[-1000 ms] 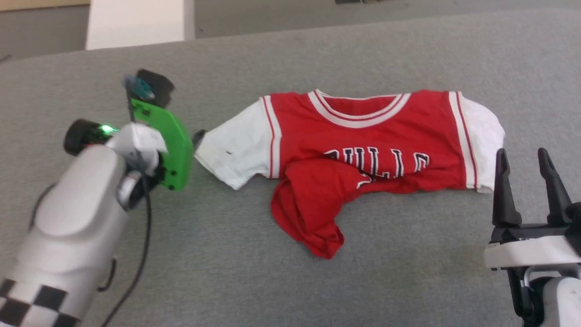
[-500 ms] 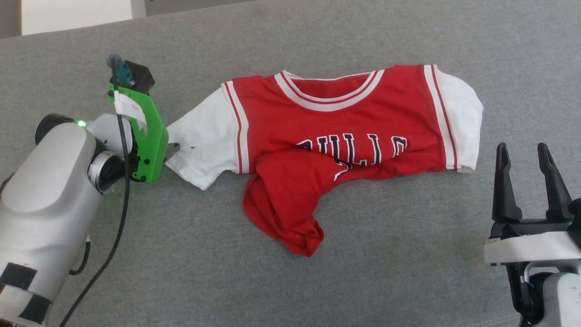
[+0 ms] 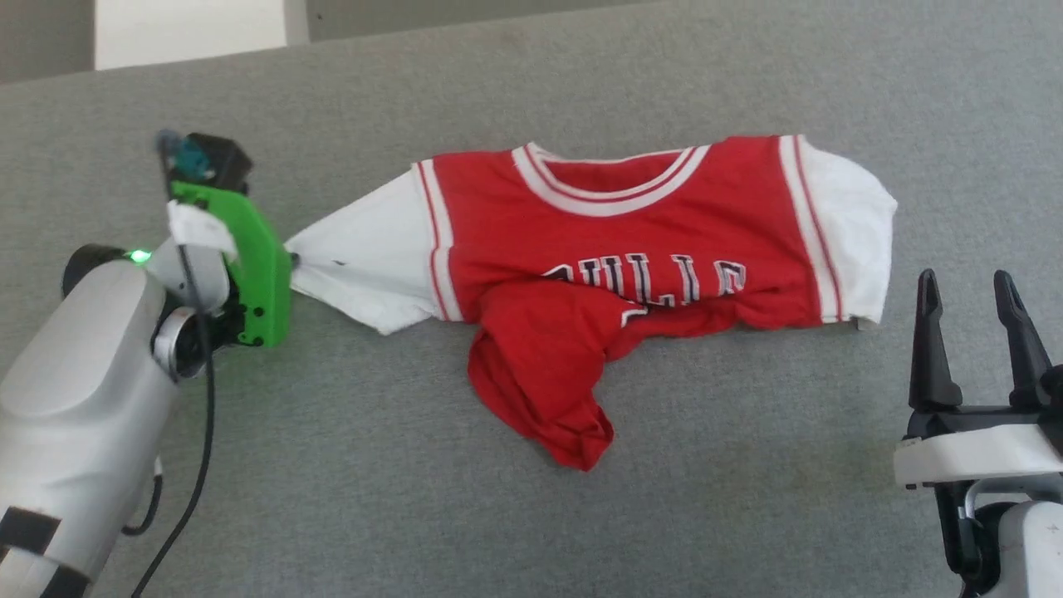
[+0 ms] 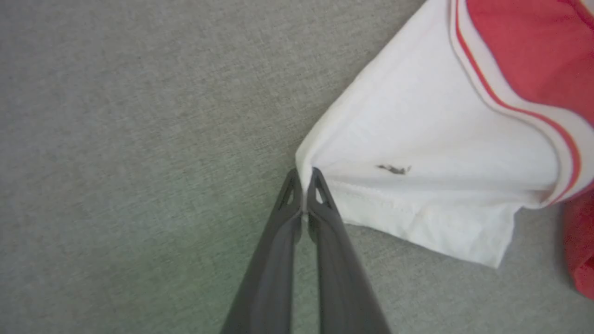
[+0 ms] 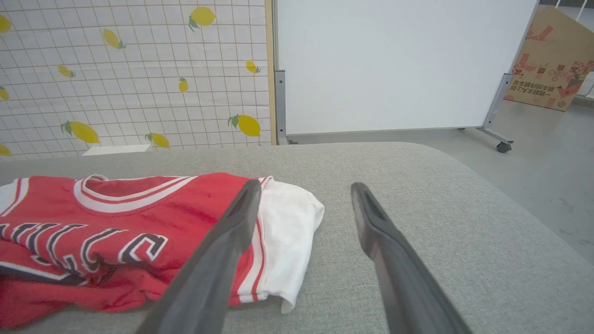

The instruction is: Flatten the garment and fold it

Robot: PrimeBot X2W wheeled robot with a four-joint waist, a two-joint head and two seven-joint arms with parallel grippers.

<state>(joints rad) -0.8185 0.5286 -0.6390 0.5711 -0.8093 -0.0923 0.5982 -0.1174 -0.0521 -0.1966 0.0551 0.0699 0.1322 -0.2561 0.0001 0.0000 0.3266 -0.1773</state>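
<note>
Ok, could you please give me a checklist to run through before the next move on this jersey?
1. Left gripper shut on the corner of the white sleeve: ok.
2. Grip holds both sleeve layers: cannot tell.
3. Right gripper open and apart from the garment: ok.
4. Garment lying flat: not ok; the red hem is bunched up over the lettering.
5. Bare grey surface beyond the held sleeve to pull into: ok.
</note>
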